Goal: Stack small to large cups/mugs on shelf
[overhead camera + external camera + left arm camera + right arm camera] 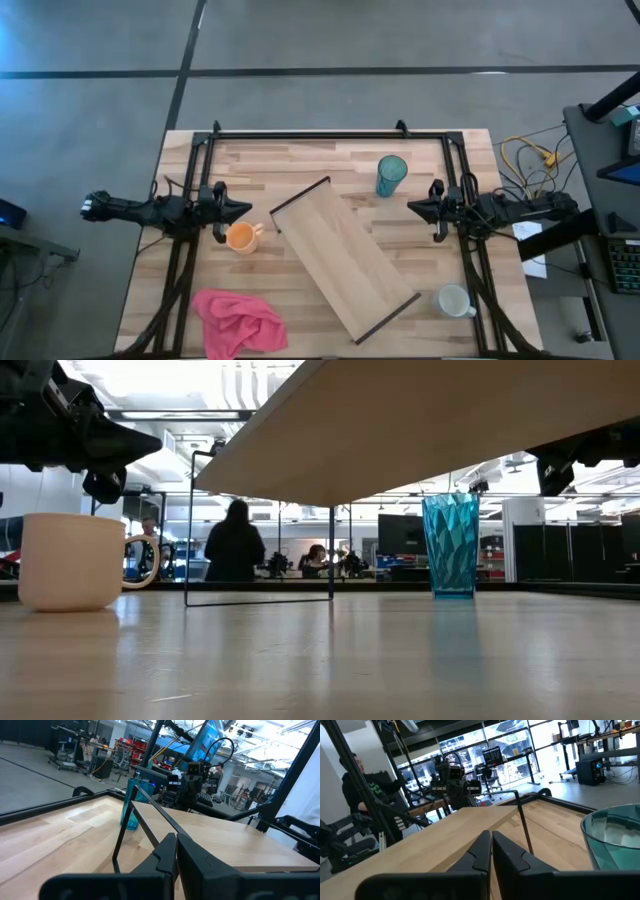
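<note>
The light wooden shelf (343, 257) stands slantwise in the table's middle on thin dark brackets (190, 530). The teal tumbler (391, 175) stands upright on the tabletop at the far right of the shelf; it also shows in the low view (451, 546). The orange mug (241, 237) stands left of the shelf, its handle toward the shelf. The whitish mug (453, 300) stands at the near right. My left gripper (247, 209) is shut and empty, above and just beyond the orange mug. My right gripper (411, 206) is shut and empty, near the tumbler.
A pink cloth (238, 320) lies crumpled at the table's near left. A dark frame (330, 134) runs along the far edge and down both sides. Cables (530, 160) and equipment sit off the table's right. People show in the room beyond (235, 545).
</note>
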